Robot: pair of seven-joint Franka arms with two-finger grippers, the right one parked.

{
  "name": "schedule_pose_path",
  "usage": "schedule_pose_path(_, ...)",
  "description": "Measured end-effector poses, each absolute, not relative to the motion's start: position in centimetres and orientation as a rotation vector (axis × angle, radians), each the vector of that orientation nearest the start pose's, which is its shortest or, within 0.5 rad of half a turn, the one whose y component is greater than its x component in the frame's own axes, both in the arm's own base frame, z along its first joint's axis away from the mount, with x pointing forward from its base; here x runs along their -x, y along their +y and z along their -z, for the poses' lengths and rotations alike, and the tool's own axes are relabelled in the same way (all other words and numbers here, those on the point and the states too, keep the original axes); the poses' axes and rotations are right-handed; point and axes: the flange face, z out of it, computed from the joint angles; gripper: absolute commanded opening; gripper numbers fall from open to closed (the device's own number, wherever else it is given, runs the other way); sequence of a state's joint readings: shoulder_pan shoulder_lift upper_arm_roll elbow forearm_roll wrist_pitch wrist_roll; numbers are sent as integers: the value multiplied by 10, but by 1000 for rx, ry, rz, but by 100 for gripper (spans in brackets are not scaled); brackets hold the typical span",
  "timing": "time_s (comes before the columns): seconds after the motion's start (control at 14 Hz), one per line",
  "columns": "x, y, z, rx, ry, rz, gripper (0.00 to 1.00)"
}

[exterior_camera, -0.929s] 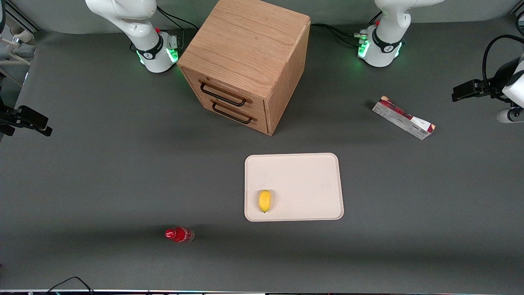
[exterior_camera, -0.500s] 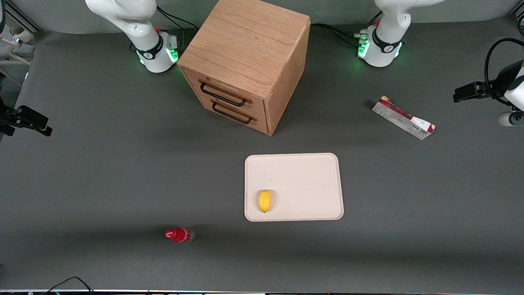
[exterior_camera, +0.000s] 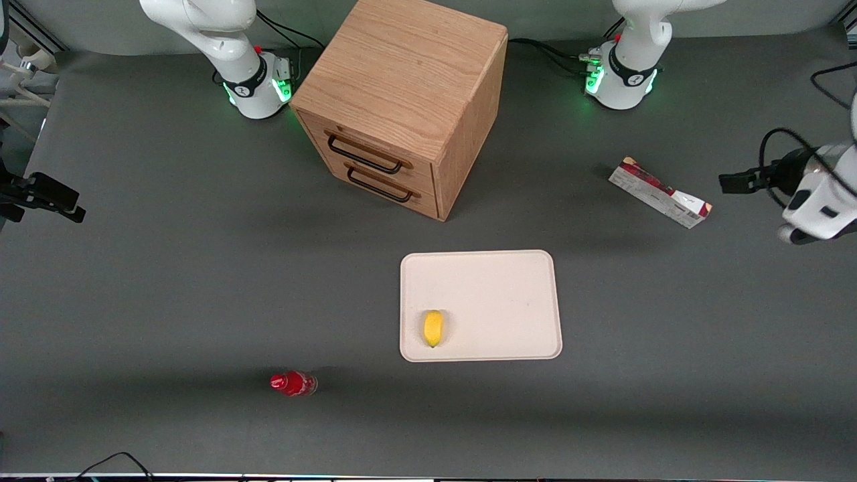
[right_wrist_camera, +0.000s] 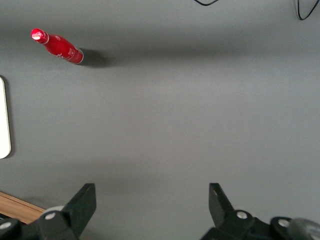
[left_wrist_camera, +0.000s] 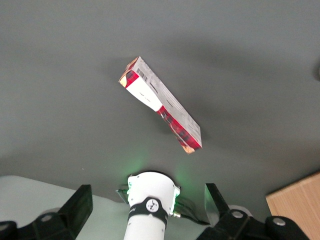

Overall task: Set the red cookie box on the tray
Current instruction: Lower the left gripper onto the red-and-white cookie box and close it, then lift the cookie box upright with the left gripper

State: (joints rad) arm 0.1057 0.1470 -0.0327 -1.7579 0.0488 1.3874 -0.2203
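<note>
We hold our gripper (left_wrist_camera: 145, 210) with fingers wide apart, well above the table and empty, lining up over the red cookie box (exterior_camera: 659, 192), which lies flat near the working arm's base, well apart from the tray (exterior_camera: 515, 294) where a lemon (exterior_camera: 434, 328) sits.

Front view overhead; left wrist view downward; both share red cookie box (exterior_camera: 659, 192).

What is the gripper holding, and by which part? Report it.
Nothing. The gripper is open, in the air above the red cookie box, which lies untouched on the table.
</note>
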Motion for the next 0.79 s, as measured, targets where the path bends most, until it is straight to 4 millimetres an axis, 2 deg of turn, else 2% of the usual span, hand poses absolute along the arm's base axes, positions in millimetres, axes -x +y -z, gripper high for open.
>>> schedule_pose_path(0.29, -511, 45, -349, 2910, -451, -744, 100)
schedule_pose_path(0.5, -474, 40, -281, 2932, -460, -668, 100)
schedule_pose_path(0.64, -447, 38, -248, 2944, -442, -622, 100)
schedule_pose_path(0.71, -436, 37, -235, 2943, -423, -603, 90)
schedule_pose_path(0.79, -426, 36, -225, 2945, -411, -588, 56)
